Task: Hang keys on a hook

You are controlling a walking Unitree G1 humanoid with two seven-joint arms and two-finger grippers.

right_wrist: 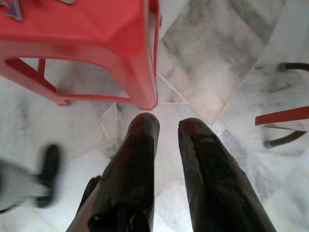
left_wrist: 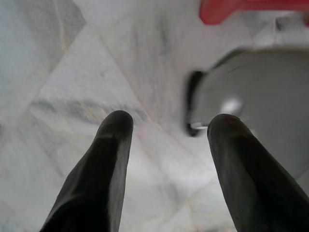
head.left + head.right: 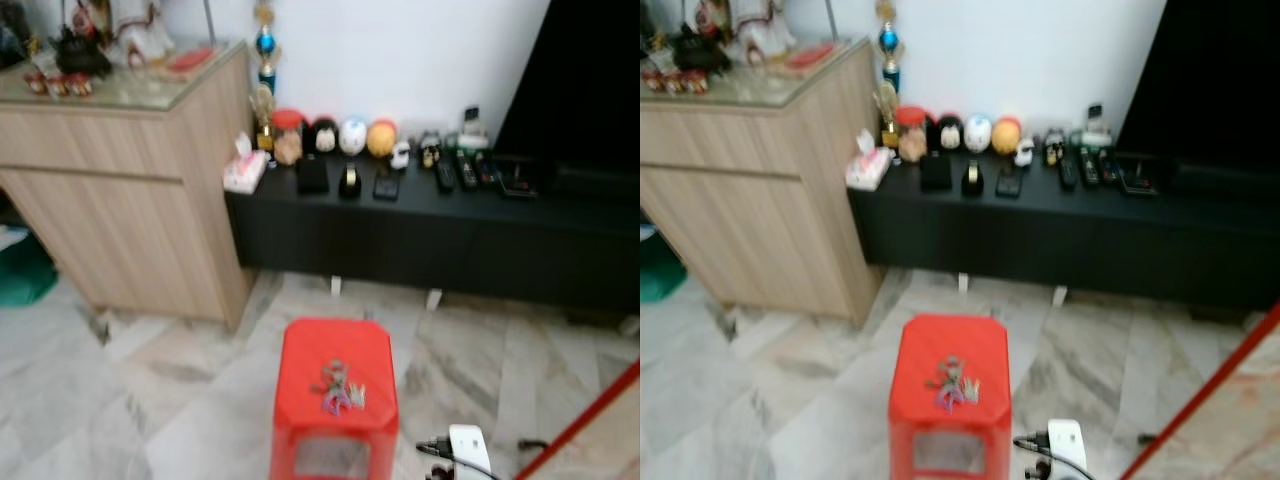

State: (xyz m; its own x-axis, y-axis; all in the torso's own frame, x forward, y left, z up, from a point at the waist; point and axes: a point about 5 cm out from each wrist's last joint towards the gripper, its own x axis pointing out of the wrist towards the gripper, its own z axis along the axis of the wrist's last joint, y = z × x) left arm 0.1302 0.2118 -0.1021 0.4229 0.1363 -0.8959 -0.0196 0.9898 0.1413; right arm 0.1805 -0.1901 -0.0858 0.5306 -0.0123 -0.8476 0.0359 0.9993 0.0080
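Observation:
A bunch of keys (image 3: 337, 390) with a purple tag lies on top of a red plastic stool (image 3: 335, 350), which stands on the marble floor just ahead of me. My left gripper (image 2: 166, 126) hangs well above the floor, its fingers (image 2: 113, 145) wide apart and holding nothing. A corner of the stool (image 2: 217, 9) lies beyond it. My right gripper (image 1: 169, 123) also hangs well above the floor, beside a leg of the stool (image 1: 145, 72). Its fingers (image 1: 137, 145) are close together with nothing between them. The keys' purple tag (image 1: 12, 7) shows at the stool's top edge.
A light wooden cabinet (image 3: 130, 200) stands at the left. A low black console (image 3: 430, 235) along the white wall carries figurines, remotes and a tissue pack (image 3: 245, 170). My right gripper's white housing with its cable (image 3: 468, 443) and a slanted red bar (image 3: 590, 420) lie right of the stool.

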